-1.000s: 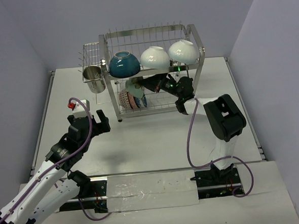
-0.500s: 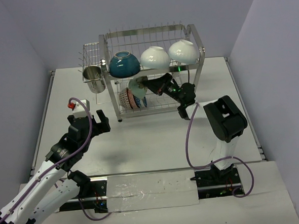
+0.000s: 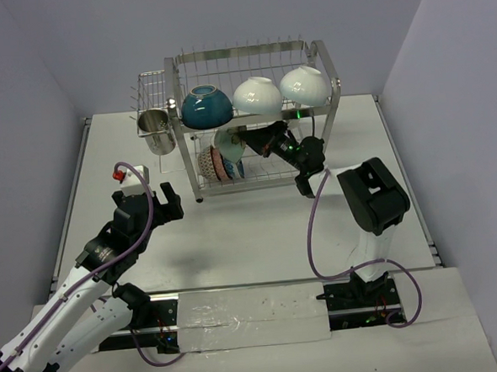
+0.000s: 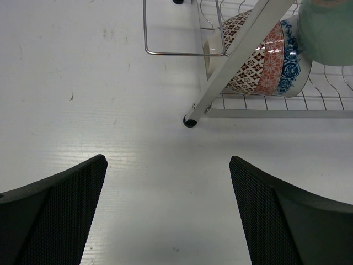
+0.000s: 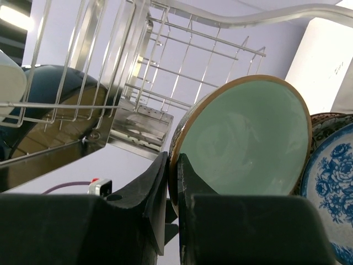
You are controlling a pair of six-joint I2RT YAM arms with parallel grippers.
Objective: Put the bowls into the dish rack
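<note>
right gripper (image 5: 172,172) pinching rim of pale green bowl (image 5: 248,143) | bowl tilted inside lower tier of dish rack (image 3: 335,88), just beside blue-white bowl (image 5: 331,182) | left gripper (image 4: 166,161) spread wide, empty, over table (image 4: 83,83) near-left of rack | risk: thin rim pinch slips, or bowl clips neighbour or prongs on release

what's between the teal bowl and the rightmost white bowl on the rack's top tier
There sits another white bowl, between the teal bowl and the rightmost white bowl; the top external view shows it.
</note>
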